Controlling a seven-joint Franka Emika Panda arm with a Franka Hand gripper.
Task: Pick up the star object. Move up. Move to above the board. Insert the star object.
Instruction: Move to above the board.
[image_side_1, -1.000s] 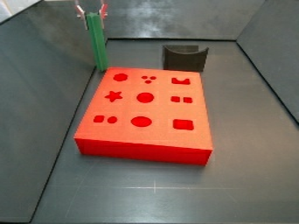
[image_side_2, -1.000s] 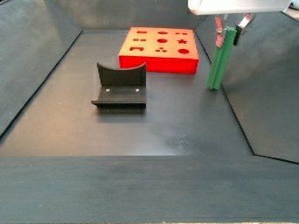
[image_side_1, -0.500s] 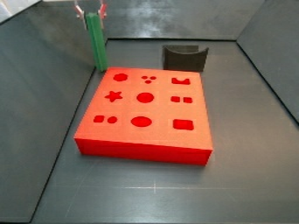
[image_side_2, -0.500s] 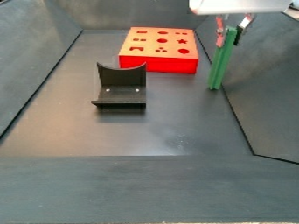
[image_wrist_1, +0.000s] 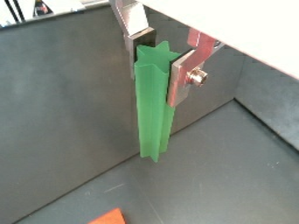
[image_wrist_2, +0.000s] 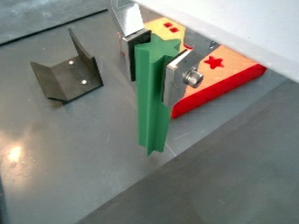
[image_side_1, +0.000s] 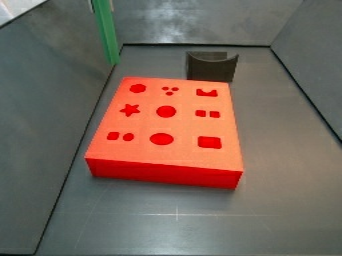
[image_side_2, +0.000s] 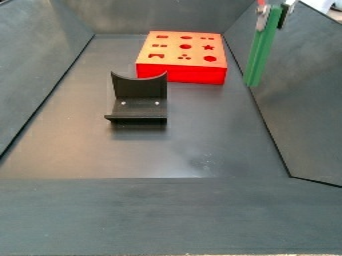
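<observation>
The star object (image_wrist_1: 152, 105) is a long green star-section peg, hanging upright between my gripper's (image_wrist_1: 162, 70) fingers, which are shut on its top end; both wrist views show this grip (image_wrist_2: 155, 66). In a side view the peg (image_side_1: 104, 35) hangs clear of the floor, beyond the far left corner of the red board (image_side_1: 160, 172), with the gripper out of frame above. In a side view (image_side_2: 257, 50) the peg hangs to the right of the board (image_side_2: 187, 73). The board's star hole (image_side_1: 131, 110) is open.
The dark grey curved block (image_side_1: 211, 66) stands behind the board, and it also shows in a side view (image_side_2: 136, 98) and a wrist view (image_wrist_2: 65, 74). Dark sloping walls (image_side_1: 47, 60) enclose the floor, close beside the peg.
The gripper has risen with the green peg; the peg's lower end has left the floor and the gripper has moved out of the top of a side view.
</observation>
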